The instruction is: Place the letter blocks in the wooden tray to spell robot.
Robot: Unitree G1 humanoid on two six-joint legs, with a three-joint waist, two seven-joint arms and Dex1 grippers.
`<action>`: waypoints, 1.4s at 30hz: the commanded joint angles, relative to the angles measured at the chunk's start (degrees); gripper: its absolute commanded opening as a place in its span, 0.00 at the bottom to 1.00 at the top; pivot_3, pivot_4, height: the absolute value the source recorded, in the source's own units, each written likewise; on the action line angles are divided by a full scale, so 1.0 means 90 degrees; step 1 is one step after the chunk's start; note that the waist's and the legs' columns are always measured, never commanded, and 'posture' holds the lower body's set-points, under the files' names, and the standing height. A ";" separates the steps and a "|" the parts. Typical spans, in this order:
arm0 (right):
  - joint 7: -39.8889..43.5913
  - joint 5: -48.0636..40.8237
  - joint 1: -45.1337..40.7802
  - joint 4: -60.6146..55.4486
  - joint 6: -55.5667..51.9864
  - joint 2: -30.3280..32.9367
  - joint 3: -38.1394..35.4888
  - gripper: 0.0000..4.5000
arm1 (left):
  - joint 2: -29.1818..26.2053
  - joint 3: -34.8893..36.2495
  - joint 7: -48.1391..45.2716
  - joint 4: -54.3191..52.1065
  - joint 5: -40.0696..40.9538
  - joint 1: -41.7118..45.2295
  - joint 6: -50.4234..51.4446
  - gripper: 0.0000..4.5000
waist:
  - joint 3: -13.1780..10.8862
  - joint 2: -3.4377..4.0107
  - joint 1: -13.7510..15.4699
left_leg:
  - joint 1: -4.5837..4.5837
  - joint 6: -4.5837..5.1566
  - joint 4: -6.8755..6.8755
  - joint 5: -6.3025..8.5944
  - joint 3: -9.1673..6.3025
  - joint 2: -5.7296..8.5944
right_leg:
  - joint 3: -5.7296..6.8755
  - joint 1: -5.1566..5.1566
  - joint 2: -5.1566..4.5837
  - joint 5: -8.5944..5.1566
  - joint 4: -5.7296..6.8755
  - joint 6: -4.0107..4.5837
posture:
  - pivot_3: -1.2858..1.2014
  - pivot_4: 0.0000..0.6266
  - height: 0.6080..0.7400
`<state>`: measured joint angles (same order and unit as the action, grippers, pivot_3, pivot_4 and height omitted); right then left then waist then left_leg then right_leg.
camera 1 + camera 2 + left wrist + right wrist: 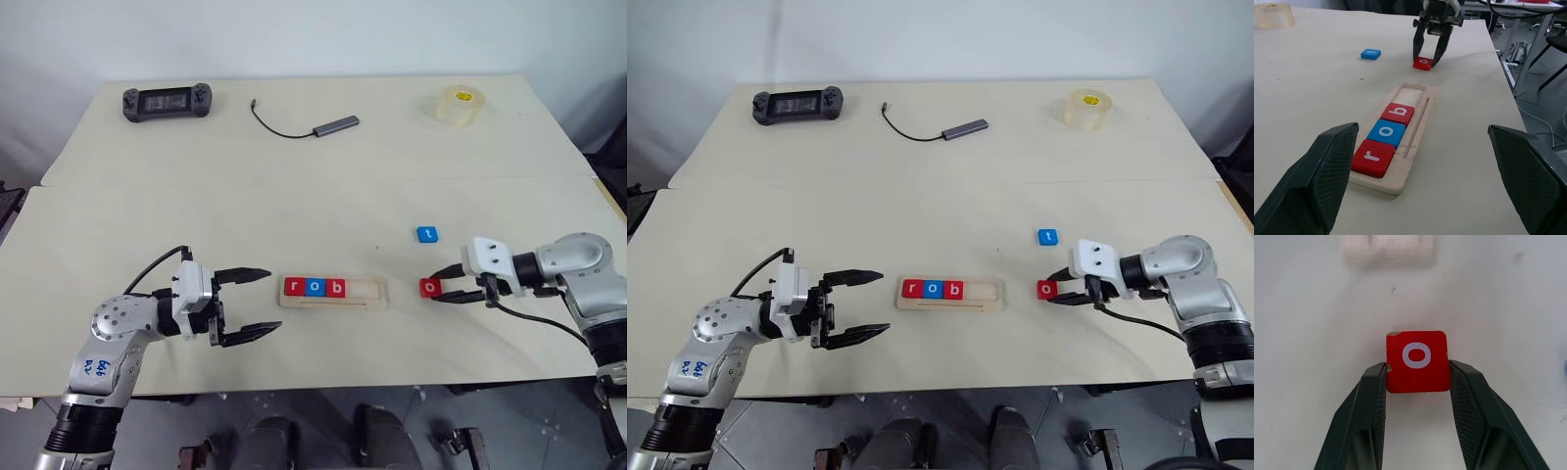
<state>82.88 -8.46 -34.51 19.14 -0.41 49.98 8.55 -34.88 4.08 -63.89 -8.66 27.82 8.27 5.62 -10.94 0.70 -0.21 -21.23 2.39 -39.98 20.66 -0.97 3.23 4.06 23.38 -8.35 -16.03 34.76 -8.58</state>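
Note:
The wooden tray (364,288) lies near the table's front, between my two grippers. In its slot sit three letter blocks: a red r (293,287), a blue o (314,287) and a red b (337,287); the right end of the slot is bare. Just right of the tray a red o block (429,287) is held just above the table, with my right gripper (439,285) shut on it, its fingers (1371,396) pressed against both sides. A blue t block (426,234) lies loose farther back. My left gripper (272,301) is open just left of the tray, holding nothing.
A black game controller (167,101) lies at the far left of the table. A grey USB hub with a cable (335,123) sits at the far middle, and a roll of clear tape (458,105) at the far right.

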 commanded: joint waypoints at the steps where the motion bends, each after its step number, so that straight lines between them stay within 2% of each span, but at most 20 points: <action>1: 0.0006 -0.0467 -0.0191 -0.1098 -0.1235 -0.0076 -0.0042 0.32 | 0.0015 0.0117 0.0064 -0.0192 0.0072 -0.0072 -0.0085 1.00 | 0.0000 0.0000 0.0015 | -0.0001 -0.0001 0.0000 0.0000 -0.0002 -0.0001 | 0.0002 0.0000 0.0000 0.0000 0.0001 0.0001 | 0.52 0.24 1.00; 3: -0.0156 -0.0471 -0.0268 -0.1648 -0.1939 -0.0235 0.0170 0.32 | 0.0034 0.0105 0.0101 -0.0203 0.0062 -0.0098 -0.0091 1.00 | 0.0000 0.0000 0.0019 | -0.0003 -0.0001 0.0001 0.0001 -0.0005 -0.0001 | 0.0005 -0.0001 0.0000 -0.0001 0.0000 0.0001 | 0.52 0.24 1.00; 8: -0.0650 -0.0063 -0.0435 -0.1933 -0.2560 -0.0620 0.0624 0.32 | 0.0063 0.0078 0.0183 -0.0239 0.0051 -0.0132 -0.0089 1.00 | 0.0000 0.0000 0.0043 | -0.0007 -0.0001 0.0000 0.0001 -0.0010 0.0007 | 0.0011 -0.0001 -0.0008 -0.0001 0.0000 0.0002 | 0.52 0.24 1.00; 12: -0.0900 0.0035 -0.0518 -0.2002 -0.2790 -0.1001 0.0907 0.32 | 0.0084 0.0071 0.0266 -0.0282 0.0045 -0.0164 -0.0096 1.00 | 0.0000 0.0000 0.0019 | -0.0009 -0.0001 0.0002 0.0001 -0.0011 0.0009 | 0.0012 0.0002 -0.0007 -0.0001 0.0001 0.0002 | 0.52 0.24 1.00; 19: -0.1009 0.0107 -0.0538 -0.1924 -0.2802 -0.1163 0.1008 0.32 | 0.0051 0.0147 0.0371 -0.0422 0.0067 -0.0316 -0.0090 1.00 | 0.0000 0.0000 0.0022 | -0.0009 -0.0001 0.0004 0.0001 -0.0009 0.0009 | 0.0011 0.0003 -0.0004 -0.0001 0.0002 0.0002 | 0.52 0.24 1.00; 23: -0.0917 0.0065 -0.0518 -0.2017 -0.2733 -0.1076 0.0936 0.61 | 0.0039 0.0164 0.0415 -0.0460 0.0075 -0.0348 -0.0083 1.00 | 0.0000 0.0000 0.0013 | -0.0009 -0.0001 0.0004 0.0001 -0.0009 0.0008 | 0.0011 0.0003 -0.0003 -0.0001 0.0003 0.0002 | 0.52 0.24 1.00; 27: -0.0602 -0.0441 -0.0509 -0.2381 -0.3207 -0.0877 0.0631 0.93 | 0.0022 0.0178 0.0413 -0.0436 0.0078 -0.0355 -0.0102 1.00 | 0.0000 0.0000 0.0020 | -0.0009 -0.0001 0.0004 0.0001 -0.0009 0.0008 | 0.0011 0.0003 -0.0003 -0.0001 0.0002 0.0002 | 0.52 0.24 1.00; 28: -0.0601 -0.0483 -0.0492 -0.2420 -0.3234 -0.0829 0.0583 0.99 | 0.0021 0.0178 0.0411 -0.0421 0.0079 -0.0345 -0.0106 1.00 | 0.0000 0.0000 0.0020 | -0.0009 -0.0001 0.0004 0.0001 -0.0009 0.0008 | 0.0011 0.0003 -0.0003 -0.0001 0.0002 0.0002 | 0.52 0.24 1.00; 29: -0.0621 -0.0506 -0.0478 -0.2443 -0.3252 -0.0796 0.0561 1.00 | 0.0021 0.0178 0.0409 -0.0411 0.0078 -0.0339 -0.0109 1.00 | 0.0000 -0.0001 0.0020 | -0.0009 -0.0001 0.0004 0.0001 -0.0010 0.0008 | 0.0011 0.0003 -0.0003 -0.0001 0.0002 0.0002 | 0.52 0.24 1.00; 34: -0.0903 -0.0462 -0.0315 -0.2283 -0.3167 -0.0651 0.0298 1.00 | 0.0049 0.0144 0.0396 -0.0340 0.0053 -0.0264 -0.0130 1.00 | 0.0000 -0.0001 0.0021 | -0.0009 -0.0001 0.0004 0.0001 -0.0009 0.0008 | 0.0011 0.0003 -0.0004 -0.0001 0.0002 0.0002 | 0.52 0.24 1.00; 35: -0.0960 -0.0438 -0.0297 -0.2282 -0.3206 -0.0647 0.0298 0.96 | 0.0050 0.0137 0.0393 -0.0338 0.0053 -0.0264 -0.0131 1.00 | 0.0000 -0.0001 0.0018 | -0.0009 -0.0001 0.0004 0.0001 -0.0009 0.0008 | 0.0010 0.0003 -0.0004 -0.0001 0.0002 0.0002 | 0.52 0.24 1.00; 37: -0.1109 -0.0300 -0.0252 -0.2173 -0.3117 -0.0666 0.0370 0.86 | 0.0059 0.0112 0.0395 -0.0338 0.0050 -0.0254 -0.0126 1.00 | 0.0000 -0.0001 0.0016 | -0.0009 -0.0001 0.0004 0.0001 -0.0008 0.0008 | 0.0010 0.0003 -0.0003 -0.0001 0.0002 0.0002 | 0.52 0.24 1.00; 42: -0.1320 -0.0042 -0.0185 -0.1866 -0.2704 -0.0804 0.0547 0.47 | 0.0048 0.0102 0.0399 -0.0356 0.0057 -0.0230 -0.0094 1.00 | 0.0000 -0.0001 0.0017 | -0.0008 -0.0001 0.0005 0.0001 -0.0007 0.0008 | 0.0009 0.0004 -0.0003 -0.0001 0.0002 0.0002 | 0.52 0.24 1.00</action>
<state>71.39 -9.00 -36.05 2.79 -26.38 43.08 13.50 -34.30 4.45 -60.14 -10.55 27.79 5.98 5.20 -10.94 0.69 -0.06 -21.31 2.39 -39.94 20.67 -1.03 3.30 4.14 23.41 -8.38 -16.03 34.78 -8.57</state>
